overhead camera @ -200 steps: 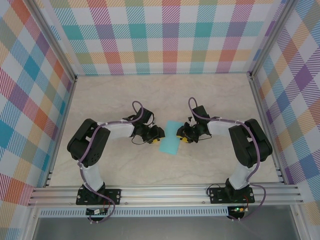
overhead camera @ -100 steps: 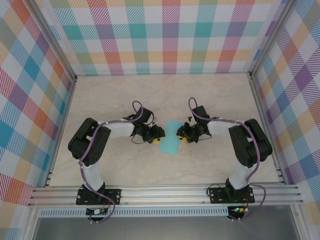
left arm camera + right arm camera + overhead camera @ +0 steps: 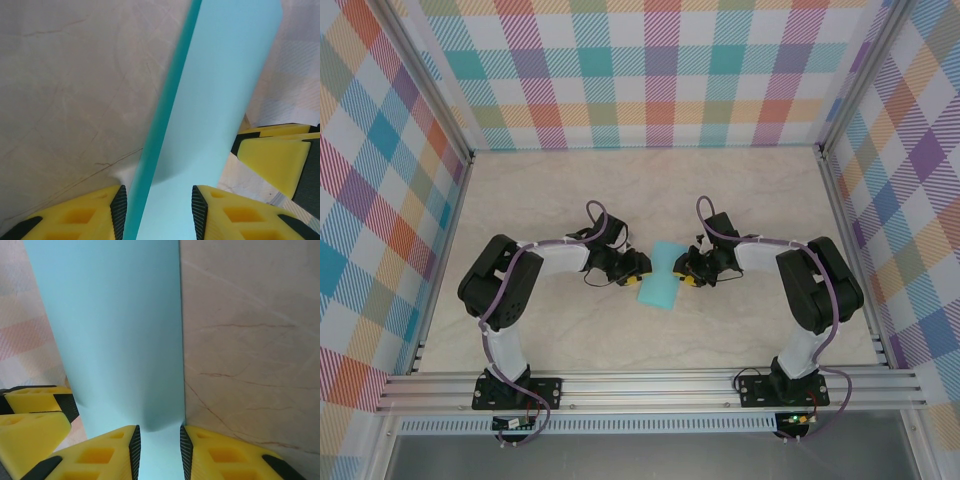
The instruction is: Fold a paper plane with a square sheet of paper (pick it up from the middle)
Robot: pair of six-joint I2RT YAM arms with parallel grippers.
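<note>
The square sheet of paper (image 3: pixel 658 288) is in the middle of the desk (image 3: pixel 570 190), between the two arms, and from above its outline looks like a narrow rectangle and not a full square. The left gripper (image 3: pixel 638 266) meets it from the left side and the right gripper (image 3: pixel 682 270) from the right side. In the left wrist view the fingers (image 3: pixel 115 215) stand at a narrow gap and the turquoise paper (image 3: pixel 215 100) fills this gap, with a darker strip along its left edge, so the paper seems bent upward there. The right wrist view shows the same: fingers (image 3: pixel 200 450) at a narrow gap, with the paper (image 3: pixel 110 330) between the pads. I judge that both grippers are open at the sheet's side edges and are not gripping it, and that this is an early step. No pointed nose and no wings are visible, so most folds are not yet done. The desk is pale beige with thin marble veins, and the walls (image 3: pixel 650 80) around it carry a coloured check pattern.
</note>
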